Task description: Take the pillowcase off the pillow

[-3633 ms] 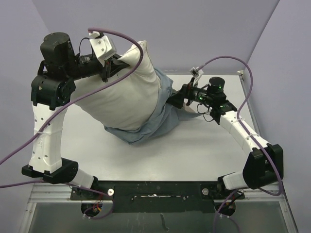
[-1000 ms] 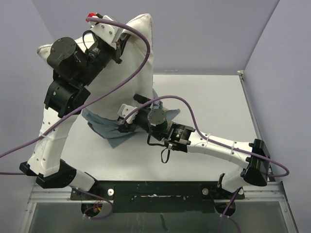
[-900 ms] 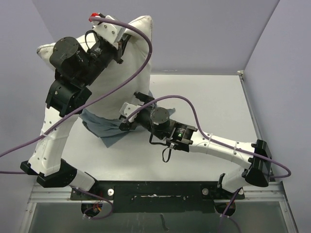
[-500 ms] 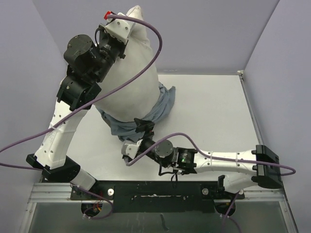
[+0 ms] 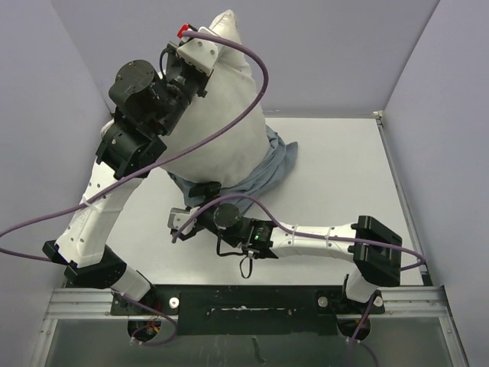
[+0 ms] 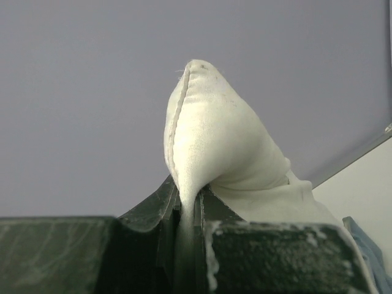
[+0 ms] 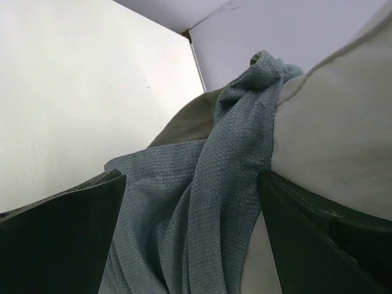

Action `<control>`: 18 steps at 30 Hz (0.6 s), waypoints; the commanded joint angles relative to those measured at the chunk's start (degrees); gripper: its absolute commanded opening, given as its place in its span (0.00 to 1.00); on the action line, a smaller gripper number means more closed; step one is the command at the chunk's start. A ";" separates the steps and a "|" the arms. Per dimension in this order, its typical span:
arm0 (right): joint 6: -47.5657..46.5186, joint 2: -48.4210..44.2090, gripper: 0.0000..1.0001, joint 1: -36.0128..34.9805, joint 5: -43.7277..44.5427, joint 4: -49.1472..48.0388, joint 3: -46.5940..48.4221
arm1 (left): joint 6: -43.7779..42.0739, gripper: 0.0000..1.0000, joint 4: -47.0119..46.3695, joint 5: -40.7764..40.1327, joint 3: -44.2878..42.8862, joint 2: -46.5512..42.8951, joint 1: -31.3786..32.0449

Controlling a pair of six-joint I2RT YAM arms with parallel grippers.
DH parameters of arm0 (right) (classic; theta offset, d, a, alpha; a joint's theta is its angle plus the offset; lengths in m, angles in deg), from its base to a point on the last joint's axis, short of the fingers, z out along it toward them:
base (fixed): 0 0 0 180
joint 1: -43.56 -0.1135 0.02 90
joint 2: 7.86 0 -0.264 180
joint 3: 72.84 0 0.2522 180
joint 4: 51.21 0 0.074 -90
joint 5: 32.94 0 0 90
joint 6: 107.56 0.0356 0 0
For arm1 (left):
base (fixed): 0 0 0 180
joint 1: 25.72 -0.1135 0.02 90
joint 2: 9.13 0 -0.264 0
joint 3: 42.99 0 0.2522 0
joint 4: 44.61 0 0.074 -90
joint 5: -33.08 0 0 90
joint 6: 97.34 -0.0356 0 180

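The off-white pillow [image 5: 221, 115] hangs upright, lifted by its top corner. My left gripper [image 5: 200, 55] is shut on that corner; in the left wrist view the pillow [image 6: 214, 135] is pinched between my left gripper's [image 6: 187, 211] jaws. The blue-grey pillowcase [image 5: 269, 170] is bunched round the pillow's lower end, resting on the table. My right gripper [image 5: 197, 200] is at the pillowcase's near lower edge. In the right wrist view my right gripper [image 7: 190, 245] stands wide open with folds of pillowcase [image 7: 202, 202] between the fingers [image 7: 61, 233], the pillow [image 7: 331, 135] above right.
The white table [image 5: 344, 176] stretches right of the pillowcase. Lilac walls [image 5: 344, 53] close the back and sides. The left arm's purple cable [image 5: 252, 92] loops across the pillow. The right arm lies low along the table's near edge.
My right gripper has moved left and toward the table's near edge, against the pillowcase's lower edge. My left arm has raised the lifted pillow higher. Earlier, the right arm swung round from the pillowcase's right side.
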 commanded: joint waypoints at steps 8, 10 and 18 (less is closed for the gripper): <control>-2.84 7.36 0.77 3.20 3.10 -4.81 7.70 | -1.07 0.00 -11.19 -1.21 -2.34 -3.21 1.54; -1.85 8.27 0.65 3.80 3.80 -4.11 7.59 | -1.08 0.00 -11.06 -1.25 -2.71 -3.30 1.92; -1.22 11.01 0.00 3.78 8.30 -3.35 4.12 | -1.91 0.00 -11.16 -0.73 -4.70 -3.27 1.96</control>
